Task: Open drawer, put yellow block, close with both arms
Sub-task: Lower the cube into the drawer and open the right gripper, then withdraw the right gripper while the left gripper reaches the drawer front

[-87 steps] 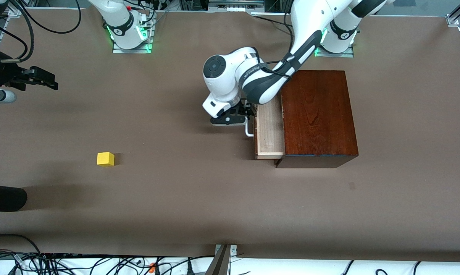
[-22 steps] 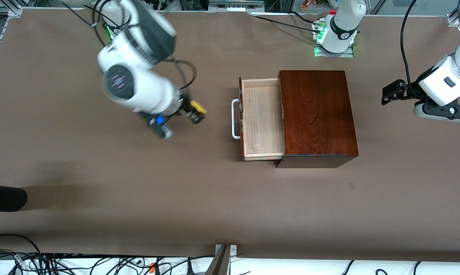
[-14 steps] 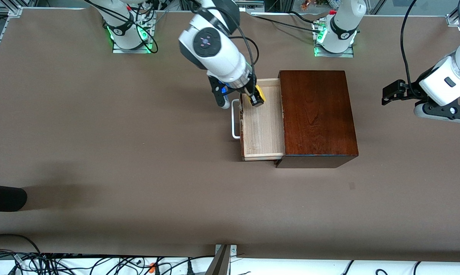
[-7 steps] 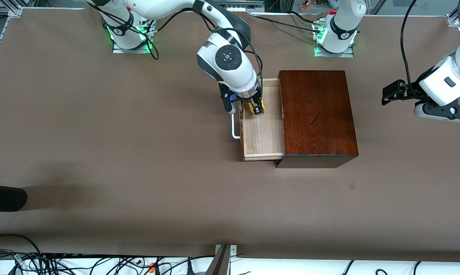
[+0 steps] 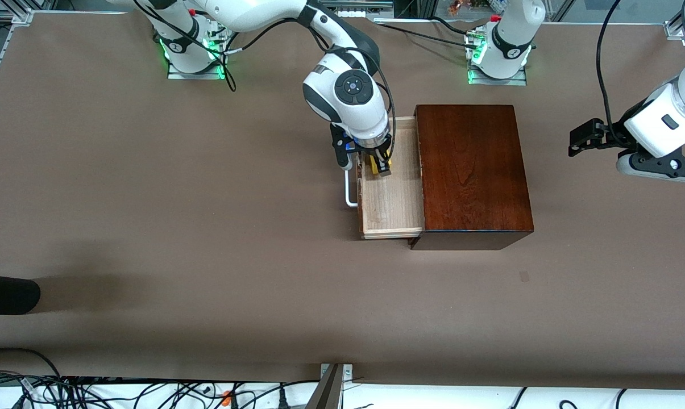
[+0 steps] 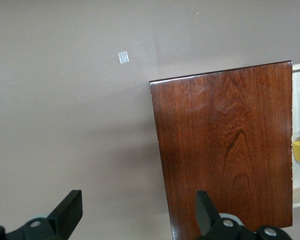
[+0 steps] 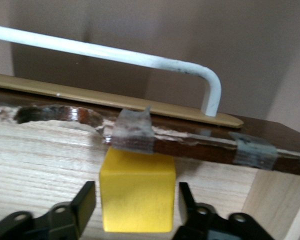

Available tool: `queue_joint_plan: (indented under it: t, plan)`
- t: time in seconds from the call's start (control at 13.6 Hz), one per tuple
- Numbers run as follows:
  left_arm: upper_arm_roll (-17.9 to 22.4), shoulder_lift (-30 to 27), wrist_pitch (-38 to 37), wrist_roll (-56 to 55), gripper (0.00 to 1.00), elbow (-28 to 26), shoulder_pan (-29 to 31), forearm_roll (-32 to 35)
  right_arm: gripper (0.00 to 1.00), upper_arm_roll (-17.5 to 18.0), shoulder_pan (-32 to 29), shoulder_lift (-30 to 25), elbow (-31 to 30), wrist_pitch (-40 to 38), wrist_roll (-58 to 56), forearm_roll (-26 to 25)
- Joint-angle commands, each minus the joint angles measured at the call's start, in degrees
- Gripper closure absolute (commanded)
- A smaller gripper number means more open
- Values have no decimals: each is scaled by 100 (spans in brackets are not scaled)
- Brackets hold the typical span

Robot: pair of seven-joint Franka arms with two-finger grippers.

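The right pincer (image 5: pixel 381 165) has sunk into the open drawer (image 5: pixel 392 199), fingers parted beside the block (image 7: pixel 137 195), apparently just released. The left pincer (image 5: pixel 582 138), spread, waits above the worktop (image 5: pixel 206 255).

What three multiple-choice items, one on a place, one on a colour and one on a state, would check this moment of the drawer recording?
1. Where is the yellow block?
A. On the table by the right arm's base
B. Inside the open drawer, between the right gripper fingers
C. On top of the mahogany box

2. What colour is the drawer's handle?
A. White
B. Black
C. Yellow

3. What is the left gripper doing?
A. Gripping the handle
B. Holding the block
C. Waiting open and empty, off the box's end

Answers: 1 B, the right wrist view shows the block in the tray between the fingers. 2 A, the bar shows white. 3 C, its fingers are spread with nothing between.
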Motion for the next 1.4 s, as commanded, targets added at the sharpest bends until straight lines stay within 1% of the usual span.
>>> queue_joint_plan:
  t: [0.0, 0.22, 0.29, 0.52, 0.74, 0.81, 0.96, 1.03, 1.1, 1.32]
  plan:
    - [12, -31, 57, 85, 0, 9, 28, 84, 0, -62, 44, -188, 263, -533, 154, -89]
    - [12, -31, 83, 103, 0, 18, 20, 75, 0, -89, -87, -294, 772, -1324, 110, -89]
    - [12, -31, 83, 103, 0, 27, 20, 75, 0, -71, -192, -373, 948, -1474, -47, -98]
    - [3, 22, 92, 103, 0, 185, 11, -100, 0, -63, -684, -846, 959, -1817, -1371, -98]
    - [-6, 92, 83, 103, 0, 334, -77, -101, 0, -97, -1237, -1032, 933, -2537, -2970, -45]
    - [-58, 136, 83, 103, 0, 343, -103, -170, 0, -193, -1422, -1050, 915, -2678, -3463, -54]
    - [-224, 154, 83, 112, 0, 343, -156, -215, 0, -457, -1677, -1137, 845, -2697, -4395, 7]
    - [-347, 198, 83, 121, 0, 343, -174, -215, 0, -467, -1870, -1199, 697, -2697, -4930, 8]
    - [-488, 250, 83, 112, 0, 343, -174, -206, 0, -467, -2107, -1382, 451, -2689, -5501, 17]
    - [-919, 426, 101, 112, 0, 352, -209, -223, 0, -467, -2836, -2164, -716, -2662, -7697, 17]
